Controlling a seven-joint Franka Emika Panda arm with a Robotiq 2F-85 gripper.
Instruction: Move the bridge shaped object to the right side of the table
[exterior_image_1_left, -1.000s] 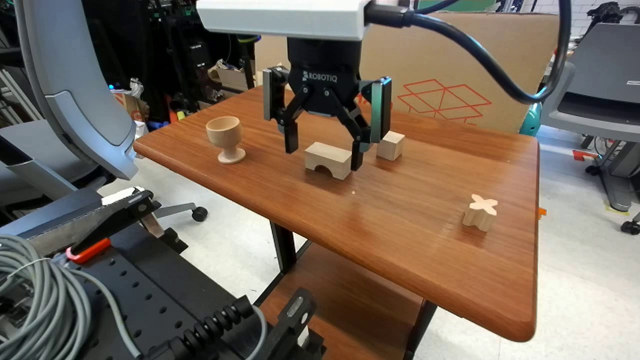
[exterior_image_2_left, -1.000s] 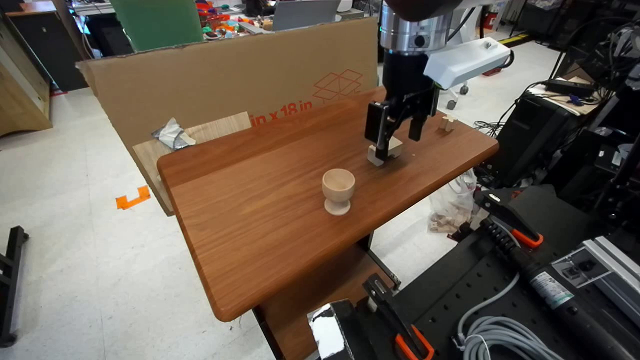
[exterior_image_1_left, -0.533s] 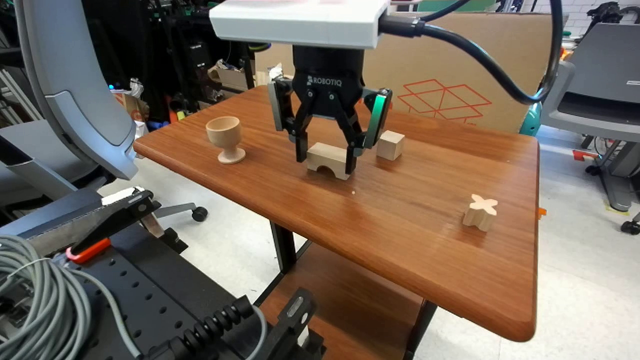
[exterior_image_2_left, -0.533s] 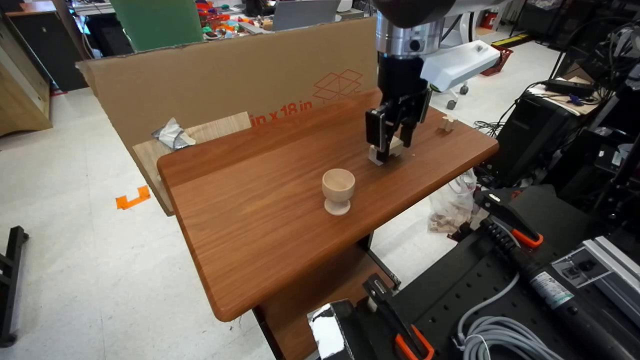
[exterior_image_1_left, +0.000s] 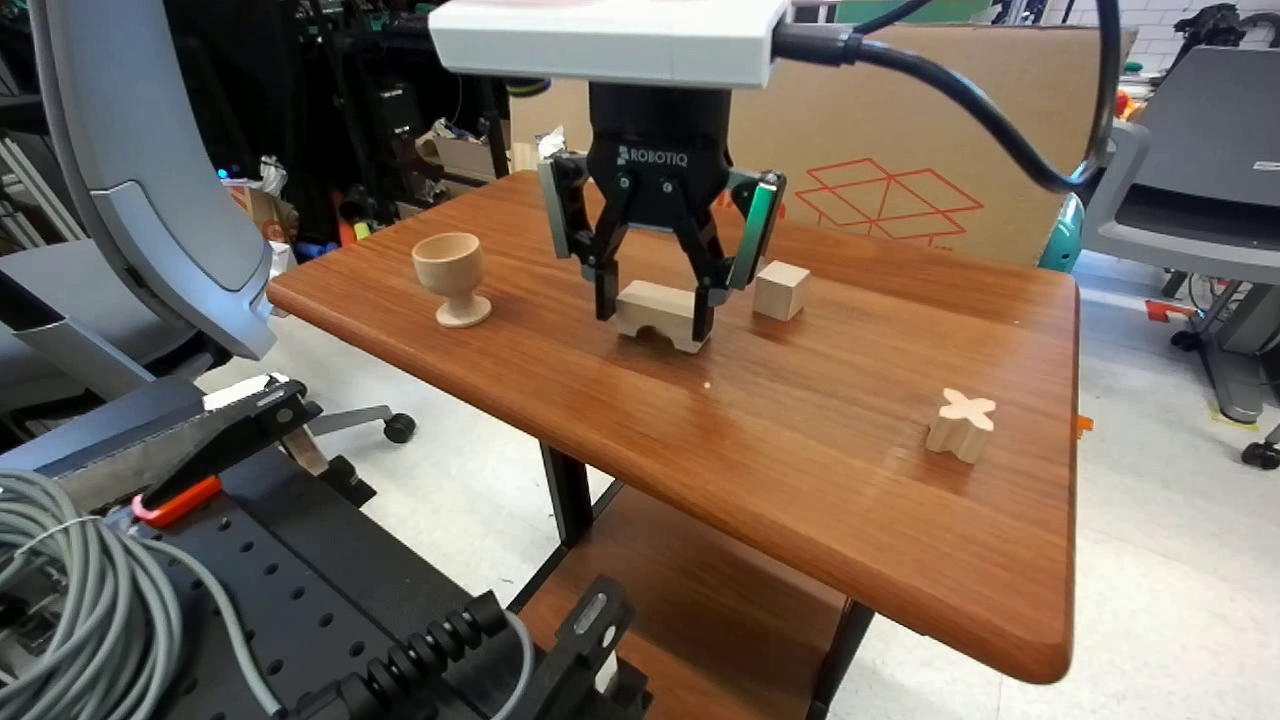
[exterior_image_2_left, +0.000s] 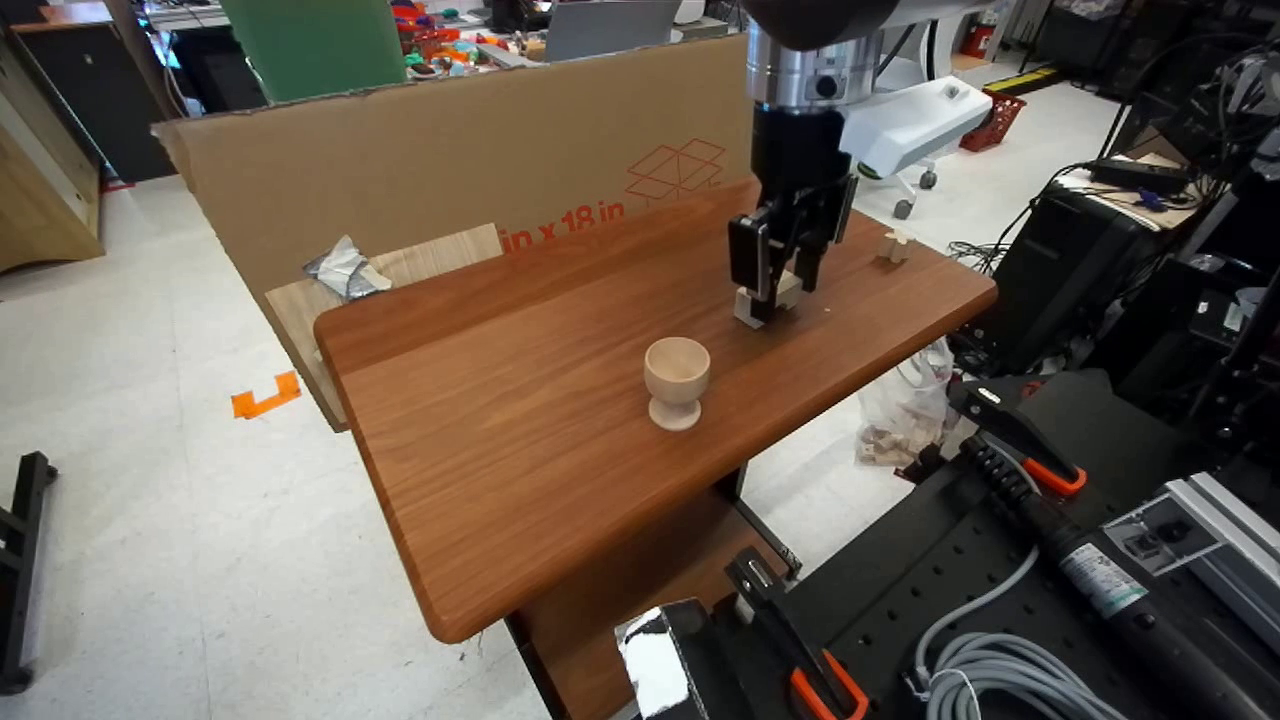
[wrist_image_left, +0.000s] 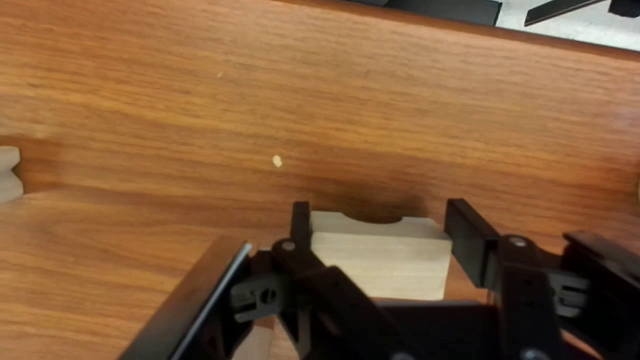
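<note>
Wrist view: between the two black fingers (wrist_image_left: 467, 240) of the gripper (wrist_image_left: 378, 217), the pale bridge block (wrist_image_left: 395, 260), long side running from finger to finger, arched notch showing along the upper side in that picture. Closed in on the wood and touching at both short ends, so gripping the block lengthwise. Hard to tell whether resting on the table (wrist_image_left: 150, 100) or raised a little from it. Beyond the notch, a small pale speck (wrist_image_left: 277, 161) on the tabletop; at the left edge, part of the cross-shaped piece (wrist_image_left: 10, 172).

In an exterior view, the same grip from the side: pointing straight down, near the middle of the table, notch facing downward. Near the block, a little behind and to the right in that view, a small wooden cube (exterior_image_1_left: 780, 290). Well to the left there, an upright wooden cup (exterior_image_1_left: 448, 265); well to the right, the cross-shaped piece, standing on the table. Behind everything, cardboard (exterior_image_1_left: 850, 130) with red print.

In both exterior views, beside the table, a black board (exterior_image_1_left: 400, 560) with holes, bearing coiled grey cable (exterior_image_1_left: 120, 590).
</note>
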